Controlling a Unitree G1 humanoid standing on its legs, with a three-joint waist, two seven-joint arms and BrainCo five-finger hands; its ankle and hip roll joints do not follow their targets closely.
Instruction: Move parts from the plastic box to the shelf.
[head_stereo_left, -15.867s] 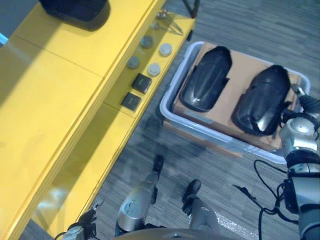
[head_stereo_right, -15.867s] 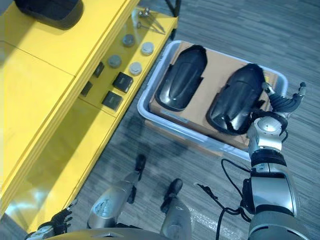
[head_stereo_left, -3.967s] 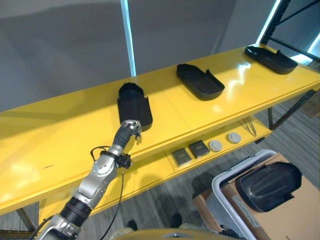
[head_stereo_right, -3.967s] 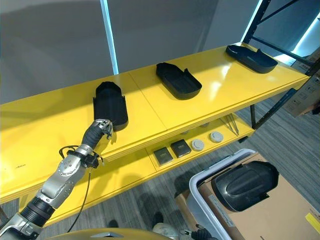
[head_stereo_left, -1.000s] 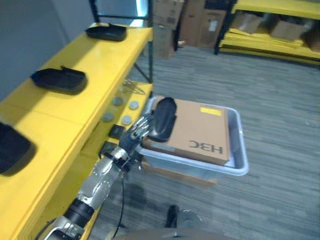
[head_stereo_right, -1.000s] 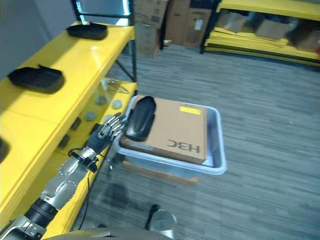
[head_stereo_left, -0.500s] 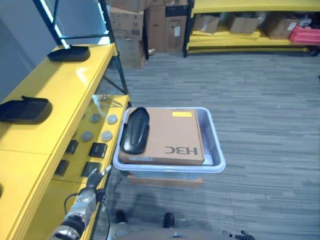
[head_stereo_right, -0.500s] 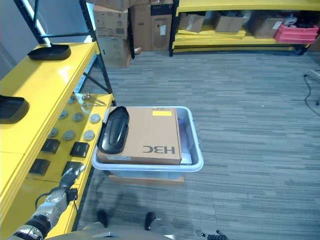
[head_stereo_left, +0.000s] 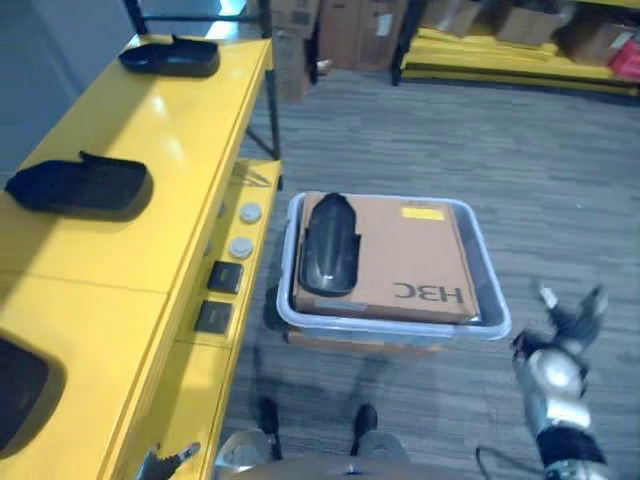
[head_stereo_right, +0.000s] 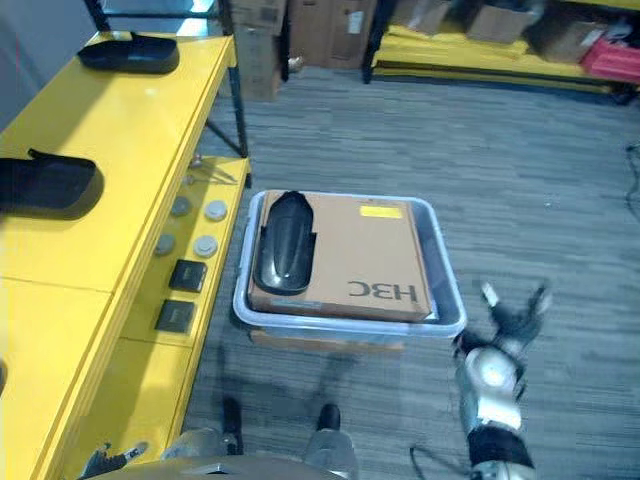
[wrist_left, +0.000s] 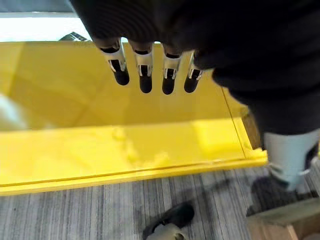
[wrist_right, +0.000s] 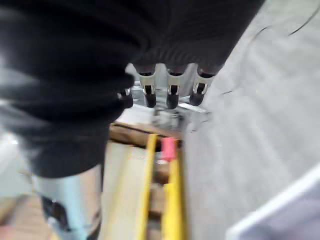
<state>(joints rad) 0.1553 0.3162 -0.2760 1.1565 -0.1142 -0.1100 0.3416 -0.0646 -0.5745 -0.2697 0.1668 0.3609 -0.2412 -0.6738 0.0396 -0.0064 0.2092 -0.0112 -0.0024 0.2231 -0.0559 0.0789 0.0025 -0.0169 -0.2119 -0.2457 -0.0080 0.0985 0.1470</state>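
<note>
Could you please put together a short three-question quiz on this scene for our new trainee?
1. True or false: one black part lies on the cardboard in the plastic box.
2. Which hand is raised beside the box: A) left hand B) right hand?
3. Fill in: black parts rest on the yellow ____.

Key: 1 true; 2 B; 3 shelf.

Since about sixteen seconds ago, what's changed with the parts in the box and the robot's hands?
One of the two black parts left the plastic box; a single black part now lies on the cardboard's left side. The left hand, which reached to the shelf and then toward the box, has dropped low by the shelf, open and empty. The right hand is raised beside the box, fingers spread. Box and cardboard are unchanged.
</note>
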